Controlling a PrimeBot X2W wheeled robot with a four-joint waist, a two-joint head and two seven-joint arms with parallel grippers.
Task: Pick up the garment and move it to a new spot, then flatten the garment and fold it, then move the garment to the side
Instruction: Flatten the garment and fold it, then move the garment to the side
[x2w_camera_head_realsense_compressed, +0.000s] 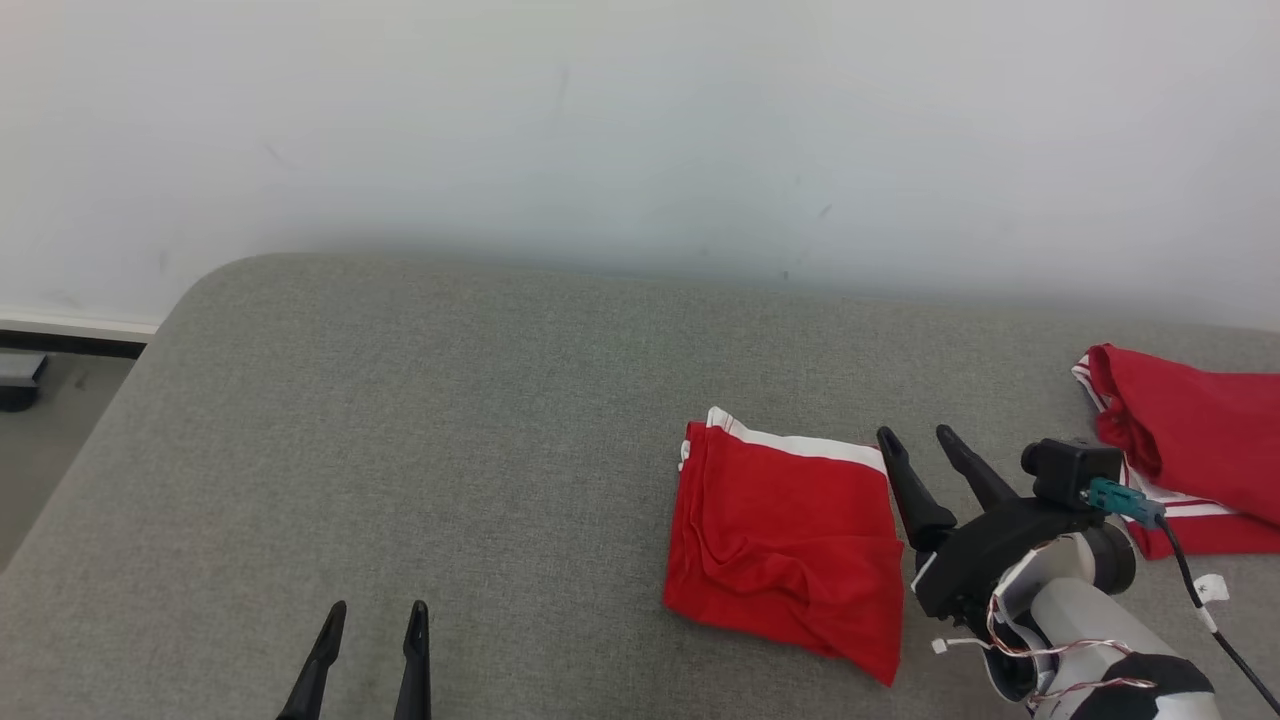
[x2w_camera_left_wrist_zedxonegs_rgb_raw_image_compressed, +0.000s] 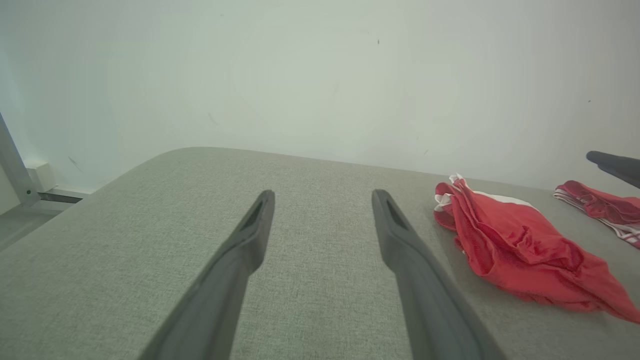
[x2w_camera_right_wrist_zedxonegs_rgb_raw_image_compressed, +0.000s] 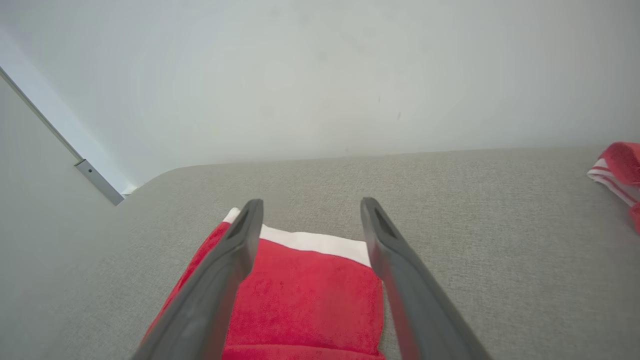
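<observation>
A red garment (x2w_camera_head_realsense_compressed: 785, 535) with a white band along its far edge lies folded on the grey cushion (x2w_camera_head_realsense_compressed: 450, 420), right of centre. It is also seen in the left wrist view (x2w_camera_left_wrist_zedxonegs_rgb_raw_image_compressed: 520, 247) and the right wrist view (x2w_camera_right_wrist_zedxonegs_rgb_raw_image_compressed: 305, 295). My right gripper (x2w_camera_head_realsense_compressed: 915, 437) hovers at the garment's right edge, open, with nothing between its fingers; in its wrist view the right gripper (x2w_camera_right_wrist_zedxonegs_rgb_raw_image_compressed: 310, 202) points over the white band. My left gripper (x2w_camera_head_realsense_compressed: 380, 608) is open at the lower left, well away from the garment; in its wrist view the left gripper (x2w_camera_left_wrist_zedxonegs_rgb_raw_image_compressed: 322, 192) frames bare cushion.
A second red garment with white stripes (x2w_camera_head_realsense_compressed: 1190, 440) lies bunched at the right edge of the cushion. A pale wall (x2w_camera_head_realsense_compressed: 640, 130) stands right behind. The cushion's left edge drops to the floor (x2w_camera_head_realsense_compressed: 40, 430).
</observation>
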